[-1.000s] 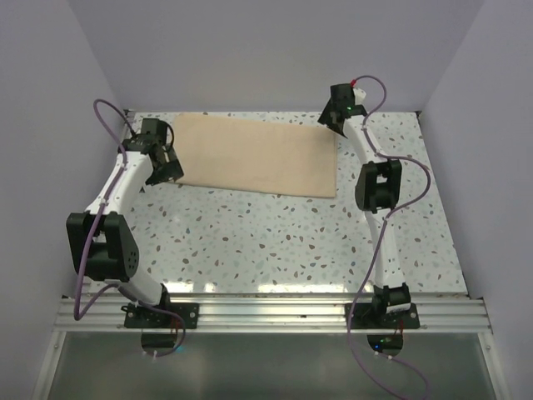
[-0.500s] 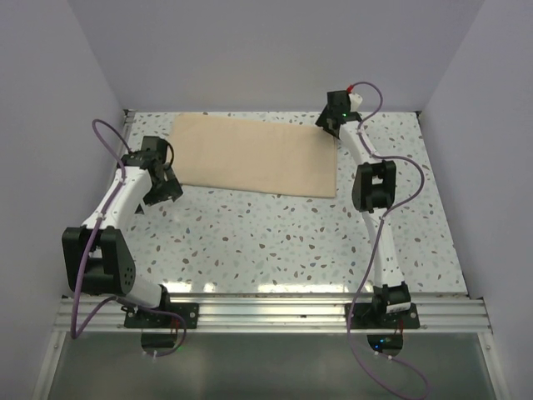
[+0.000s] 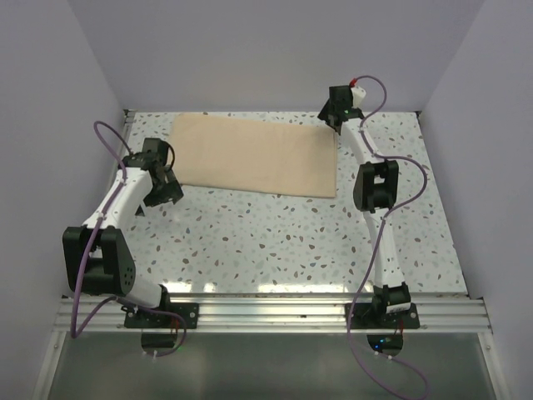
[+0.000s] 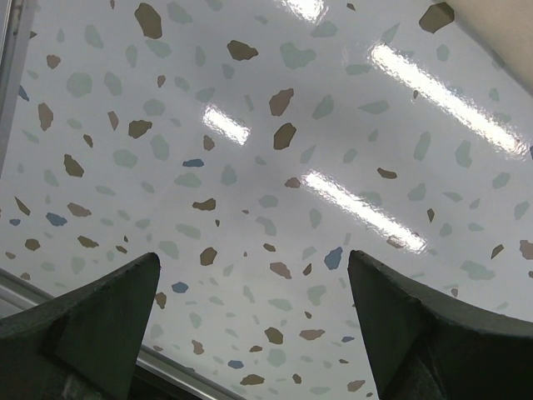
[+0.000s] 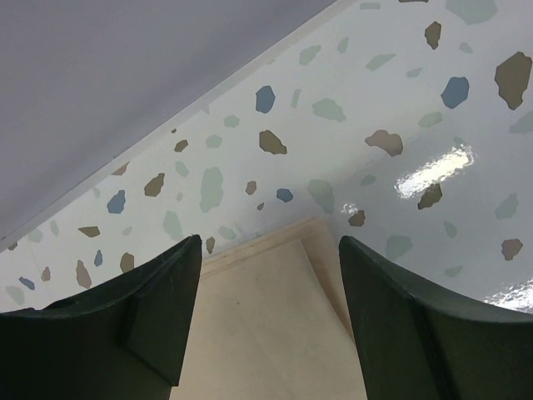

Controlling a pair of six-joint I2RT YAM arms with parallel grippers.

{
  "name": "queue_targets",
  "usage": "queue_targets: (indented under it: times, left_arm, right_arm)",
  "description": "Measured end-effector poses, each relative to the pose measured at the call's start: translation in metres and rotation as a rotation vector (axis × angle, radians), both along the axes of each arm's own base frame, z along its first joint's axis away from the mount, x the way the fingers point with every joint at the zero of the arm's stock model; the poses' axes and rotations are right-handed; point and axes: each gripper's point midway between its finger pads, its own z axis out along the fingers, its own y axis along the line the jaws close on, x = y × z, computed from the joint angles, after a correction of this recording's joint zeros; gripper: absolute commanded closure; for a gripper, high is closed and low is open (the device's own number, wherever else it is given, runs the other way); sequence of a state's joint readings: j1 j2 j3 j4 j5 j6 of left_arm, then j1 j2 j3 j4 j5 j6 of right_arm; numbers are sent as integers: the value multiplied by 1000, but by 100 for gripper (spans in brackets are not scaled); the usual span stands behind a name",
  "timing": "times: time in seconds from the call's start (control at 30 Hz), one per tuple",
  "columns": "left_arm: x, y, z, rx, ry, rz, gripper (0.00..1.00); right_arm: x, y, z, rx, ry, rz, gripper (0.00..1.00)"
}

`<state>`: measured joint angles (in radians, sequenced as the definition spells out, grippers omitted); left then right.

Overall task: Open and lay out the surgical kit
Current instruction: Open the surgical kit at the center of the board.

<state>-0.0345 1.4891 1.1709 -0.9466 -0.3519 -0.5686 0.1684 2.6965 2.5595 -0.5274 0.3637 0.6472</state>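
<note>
At the far side of the surface (image 3: 275, 242): beige cloth wrap (image 3: 254, 157), lying flat as a folded rectangle.
Left jaws: spread apart, nothing between them, low over bare speckled surface just off the wrap's near-left corner.
Right jaws: spread apart, empty, above the wrap's far-right corner, near the back wall (image 5: 125, 83).

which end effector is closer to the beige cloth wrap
Right. The right end effector hangs over the far right corner of the cloth wrap; the left end effector is over bare table just off its near left corner.
</note>
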Motion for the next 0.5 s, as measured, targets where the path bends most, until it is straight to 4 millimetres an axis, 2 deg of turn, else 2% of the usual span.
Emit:
queue_targets:
  times: [0.5]
  left_arm:
    - [-16,2,-10,11,40,2,1]
  right_arm:
    - [0,14,0,34,1,36,32]
